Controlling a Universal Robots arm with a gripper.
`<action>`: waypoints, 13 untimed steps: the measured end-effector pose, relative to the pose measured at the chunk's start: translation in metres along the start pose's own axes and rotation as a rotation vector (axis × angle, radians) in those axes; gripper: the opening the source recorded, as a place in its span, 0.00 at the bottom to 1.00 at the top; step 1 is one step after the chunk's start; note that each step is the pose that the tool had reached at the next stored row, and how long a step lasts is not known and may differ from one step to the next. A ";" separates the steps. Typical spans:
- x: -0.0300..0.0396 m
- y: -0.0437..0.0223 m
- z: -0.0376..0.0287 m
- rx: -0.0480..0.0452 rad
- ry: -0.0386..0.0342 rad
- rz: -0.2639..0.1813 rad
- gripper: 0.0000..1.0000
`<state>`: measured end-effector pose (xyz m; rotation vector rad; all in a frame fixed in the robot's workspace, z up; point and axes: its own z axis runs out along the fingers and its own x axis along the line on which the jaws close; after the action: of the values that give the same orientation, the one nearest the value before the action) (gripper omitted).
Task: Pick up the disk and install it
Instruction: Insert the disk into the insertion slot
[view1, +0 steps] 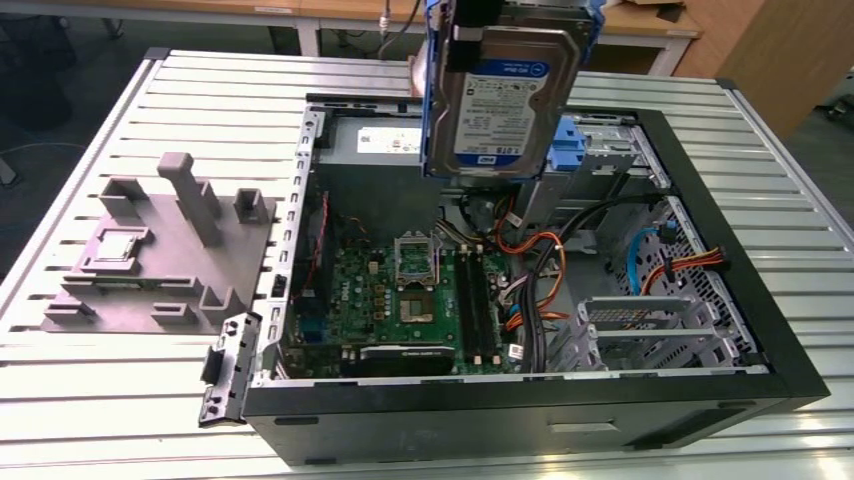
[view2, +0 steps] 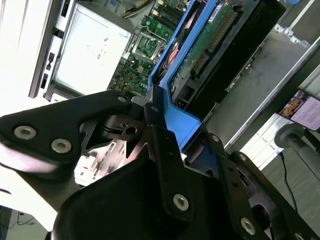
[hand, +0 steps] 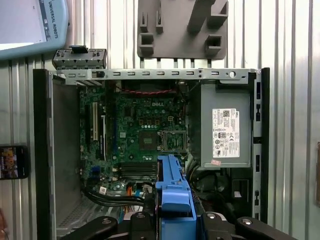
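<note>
Disk (view1: 505, 95) held up over the open computer case (view1: 534, 412).
The gripper (view2: 159, 127) is clamped on the disk's blue side rails; the disk hangs upright, label facing the exterior view, above the motherboard (view1: 400, 300) and near the power supply (hand: 225, 132).

The gripper (view1: 514, 35) hangs at the top centre of the exterior view, pointing downward, its body cut off by the frame's upper edge. Its jaws are closed on the disk (view1: 507, 100), clamped against the blue side rails, so the disk hangs on edge beneath them, clear of everything below. In the second wrist view the gripper's black bolted links (view2: 50, 135) spread out to either side and converge on the blue rail. The first wrist view shows a pale, rounded arm segment (hand: 27, 25).
</note>
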<state>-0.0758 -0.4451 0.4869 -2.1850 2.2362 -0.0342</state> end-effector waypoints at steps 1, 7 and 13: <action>0.0001 -0.0014 0.0001 0.0000 0.0001 0.000 0.37; 0.0056 -0.0030 0.0005 0.0000 0.0002 0.000 0.37; 0.0181 -0.0033 0.0008 0.0000 0.0002 0.000 0.37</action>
<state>-0.0729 -0.4632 0.4862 -2.1851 2.2363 -0.0344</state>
